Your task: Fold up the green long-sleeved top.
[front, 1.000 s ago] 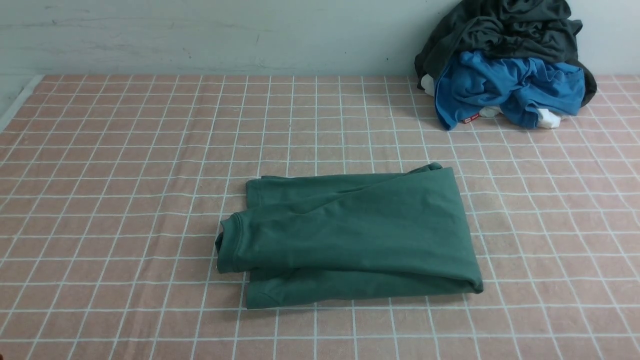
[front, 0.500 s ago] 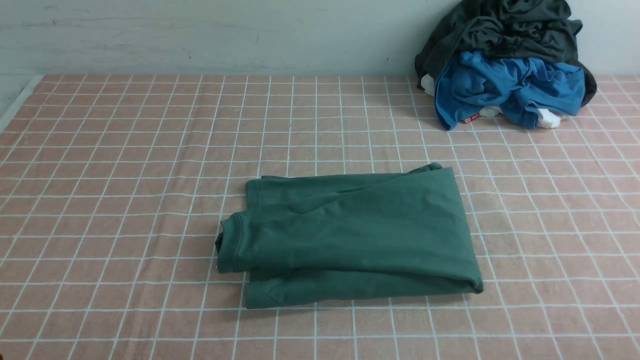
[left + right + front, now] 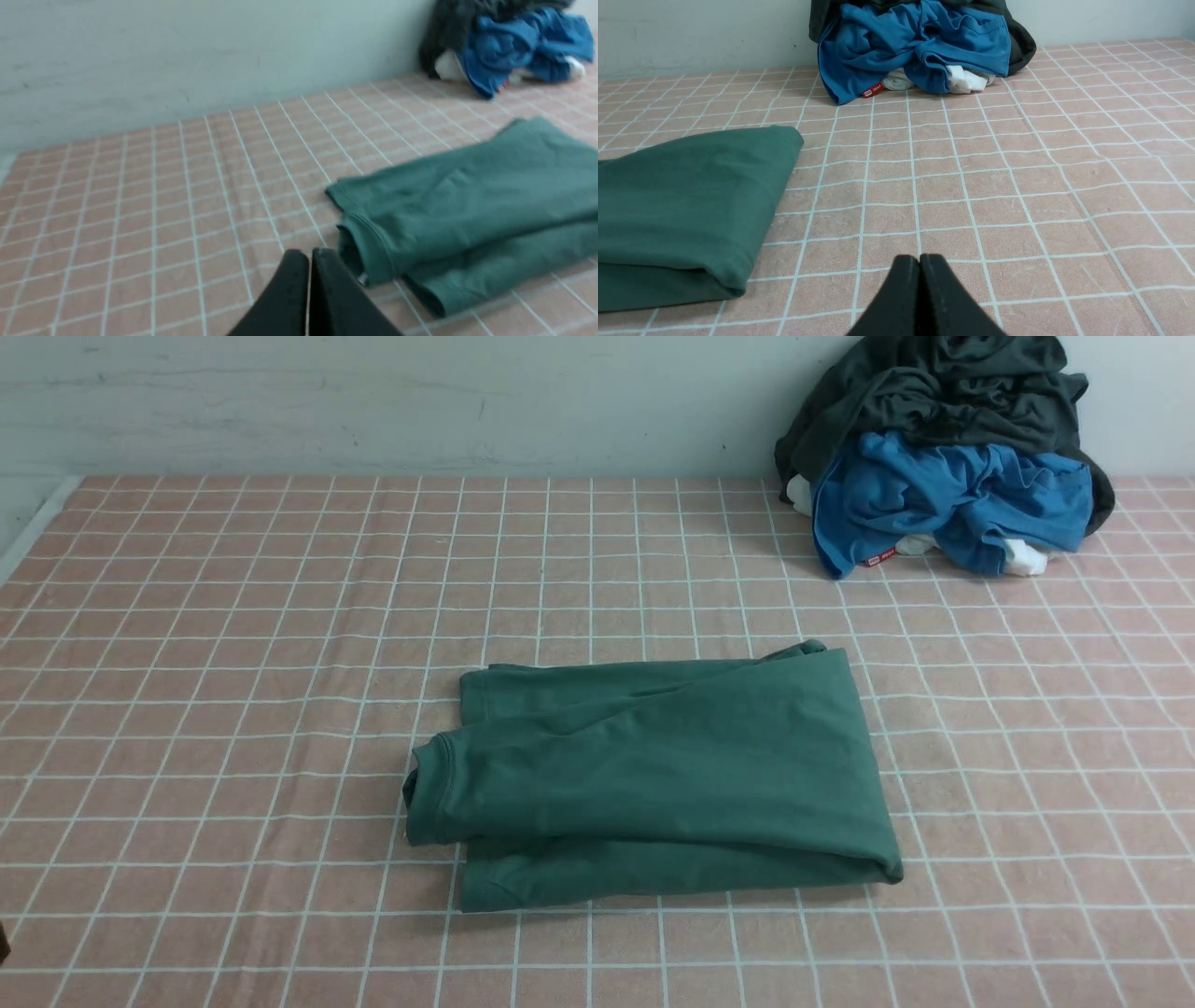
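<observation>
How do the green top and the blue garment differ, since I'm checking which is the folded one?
The green top is folded into a low bundle; the blue garment is crumpled.
The green top lies uncovered; the blue garment has dark cloth on it.
Both look plain.

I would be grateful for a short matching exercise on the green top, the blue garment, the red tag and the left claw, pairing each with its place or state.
Things:
1. green top
2. blue garment
3. red tag
4. left claw

Places and states:
A. shut, with no cloth between its tips
B. lying folded over on the grid-patterned surface, nearer the robot than the pile
C. small, at the lower edge of the pile
D. in the pile, beneath dark cloth

Pairs: 1-B; 2-D; 3-C; 4-A
</observation>
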`<act>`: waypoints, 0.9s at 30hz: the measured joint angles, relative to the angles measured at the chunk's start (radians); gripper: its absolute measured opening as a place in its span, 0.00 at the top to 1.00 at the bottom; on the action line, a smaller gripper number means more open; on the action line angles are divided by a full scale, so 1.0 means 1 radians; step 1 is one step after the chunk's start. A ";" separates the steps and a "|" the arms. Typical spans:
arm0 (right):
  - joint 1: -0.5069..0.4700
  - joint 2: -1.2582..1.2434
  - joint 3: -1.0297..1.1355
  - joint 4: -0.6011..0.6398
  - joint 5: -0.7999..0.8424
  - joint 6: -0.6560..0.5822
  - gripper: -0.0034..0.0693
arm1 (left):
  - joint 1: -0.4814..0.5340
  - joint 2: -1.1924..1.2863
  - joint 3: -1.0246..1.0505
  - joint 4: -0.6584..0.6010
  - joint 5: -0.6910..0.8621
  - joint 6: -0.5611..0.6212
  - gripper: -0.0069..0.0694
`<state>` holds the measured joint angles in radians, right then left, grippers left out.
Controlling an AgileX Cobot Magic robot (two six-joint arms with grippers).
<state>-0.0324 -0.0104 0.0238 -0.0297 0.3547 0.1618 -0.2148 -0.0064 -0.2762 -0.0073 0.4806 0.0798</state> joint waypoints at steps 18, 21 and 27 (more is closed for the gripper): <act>0.000 0.000 0.000 -0.001 0.001 0.000 0.97 | 0.216 -0.006 0.304 -0.028 -0.136 0.005 0.91; 0.000 0.000 0.000 -0.001 0.001 0.000 0.97 | 0.216 -0.006 0.304 -0.027 -0.135 0.006 0.91; 0.000 0.000 0.000 -0.001 0.001 0.000 0.97 | 0.216 -0.006 0.304 -0.027 -0.137 0.006 0.91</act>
<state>-0.0324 -0.0104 0.0238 -0.0308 0.3558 0.1618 0.0009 -0.0122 0.0275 -0.0344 0.3439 0.0859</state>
